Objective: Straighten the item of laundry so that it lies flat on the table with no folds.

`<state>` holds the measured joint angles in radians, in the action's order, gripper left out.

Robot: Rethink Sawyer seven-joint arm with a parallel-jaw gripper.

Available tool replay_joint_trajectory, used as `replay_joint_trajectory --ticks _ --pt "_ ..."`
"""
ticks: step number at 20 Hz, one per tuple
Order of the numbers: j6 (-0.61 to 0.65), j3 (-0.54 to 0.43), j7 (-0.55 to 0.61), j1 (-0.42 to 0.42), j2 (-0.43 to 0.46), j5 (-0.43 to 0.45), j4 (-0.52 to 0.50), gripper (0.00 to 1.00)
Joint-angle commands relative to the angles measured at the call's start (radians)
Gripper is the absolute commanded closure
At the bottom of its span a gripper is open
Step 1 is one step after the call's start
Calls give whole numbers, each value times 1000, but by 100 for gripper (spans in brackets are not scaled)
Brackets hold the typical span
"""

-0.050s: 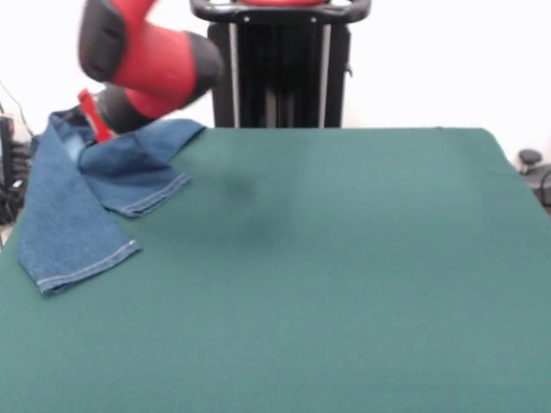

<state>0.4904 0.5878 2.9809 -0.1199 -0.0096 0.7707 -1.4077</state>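
— Where are the jeans (82, 194) right now?

— Far corner of the table (344, 275), over on the left side from where I'm standing. They're bunched up at the waist end, and that end is lifted off the green top, pulled up under the arm (142, 60). Two legs trail down from there.

— Both legs flat?

— Not quite. The longer leg runs toward me along the left edge, hem resting on the cloth, with the pale stitching showing along it. The shorter leg lies just beside it, angled to the right, hem also down on the table. Where the two meet, the denim is folded over itself.

— And the gripper (93, 116)?

— I can see a red piece poking down out of the arm's dark end, right into the bunched denim. The fabric looks gathered around it, but whether it's clamped or spread I can't tell; the arm and the cloth hide it.

— Rest of the table?

— Bare green cloth, with a soft shadow near the middle.
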Motion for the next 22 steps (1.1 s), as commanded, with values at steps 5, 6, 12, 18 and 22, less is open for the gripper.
replay_joint_trajectory --ticks 5,6,12,18,22 --pt "-227 -213 41 -42 -31 -64 -6 0" --pt "-243 -209 48 -39 -30 -61 -10 0" --pt "-292 -287 18 -125 -76 -93 -62 0" --pt "-176 -494 -133 -326 -188 -148 -159 0" --pt "-121 -510 -147 -333 -218 -143 -169 0"
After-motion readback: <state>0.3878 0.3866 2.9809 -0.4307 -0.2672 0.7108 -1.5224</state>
